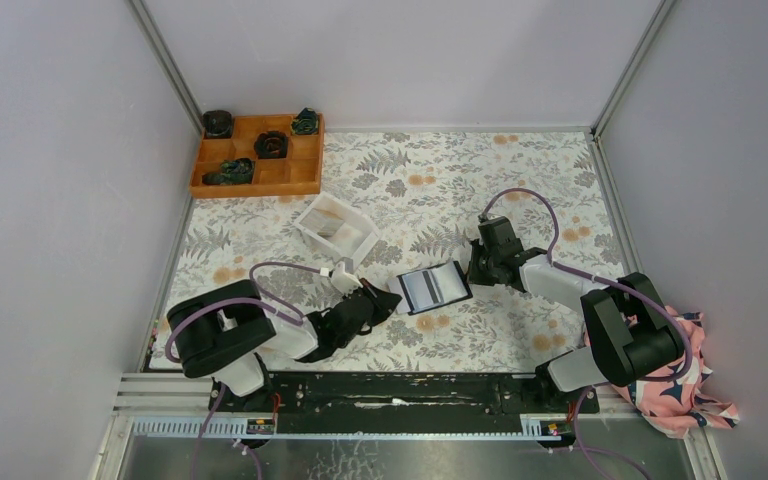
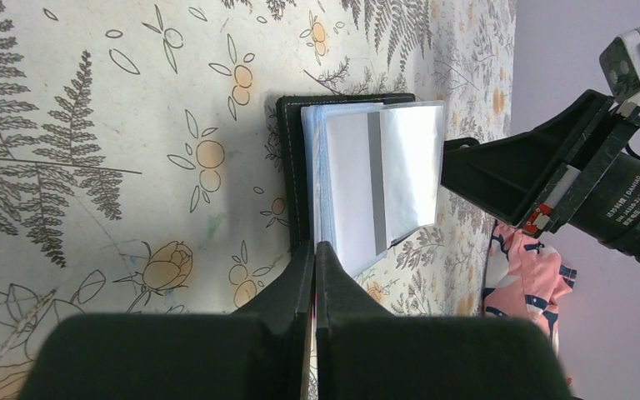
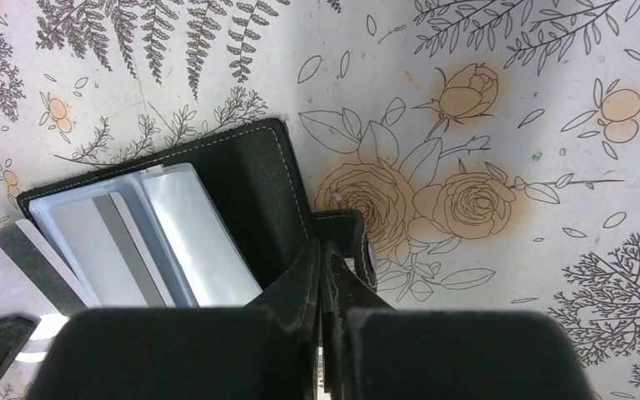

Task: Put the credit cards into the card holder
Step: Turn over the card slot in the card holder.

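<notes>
One open card holder (image 1: 435, 288) lies at the middle of the table (image 1: 520, 190). The right gripper (image 3: 321, 250) pinches its clasp-side cover, apparently steadying it, while the left gripper (image 2: 315, 250), closed on a grey-striped credit card (image 2: 383, 179), lines it up with the sleeves.

The room is bright and evenly lit from above, so shadows stay soft. In the top view the walls (image 1: 50, 200) splay outward at the frame edges. A faint grey shadow lies beside the card holder (image 2: 292, 167), and the glossy card (image 2: 404, 167) washes out in glare. The left gripper (image 2: 314, 250) and the right gripper (image 3: 321, 254) are dark blocks, blurred along the bottom.
</notes>
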Tool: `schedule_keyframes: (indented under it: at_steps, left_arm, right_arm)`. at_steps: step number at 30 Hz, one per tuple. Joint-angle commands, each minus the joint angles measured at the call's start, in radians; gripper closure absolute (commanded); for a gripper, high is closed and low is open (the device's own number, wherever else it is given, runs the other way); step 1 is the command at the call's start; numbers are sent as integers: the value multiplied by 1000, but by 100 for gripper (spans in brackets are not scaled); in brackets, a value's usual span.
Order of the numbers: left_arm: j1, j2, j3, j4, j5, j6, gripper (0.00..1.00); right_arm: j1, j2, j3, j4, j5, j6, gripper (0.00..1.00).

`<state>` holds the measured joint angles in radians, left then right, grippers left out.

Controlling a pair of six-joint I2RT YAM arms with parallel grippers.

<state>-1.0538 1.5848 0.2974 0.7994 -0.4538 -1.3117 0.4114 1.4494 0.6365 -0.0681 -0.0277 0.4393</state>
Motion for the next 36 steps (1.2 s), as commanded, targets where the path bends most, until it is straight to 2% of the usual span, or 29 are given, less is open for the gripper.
schedule_keyframes:
  at_steps: [1,5,13,36]
  left_arm:
    - [-5,14,17,19,-26,0,100]
    - [-5,17,17,31,-25,-8,100]
    - [-5,70,1,160,-4,-37,100]
    - [-5,334,-59,629,37,-149,100]
  right_arm:
    - [-3,40,0,-2,12,-9,100]
    - [-3,42,-1,-1,12,-8,100]
    - [-3,42,-1,-4,12,-6,100]
    - [-3,41,-1,-4,12,-6,100]
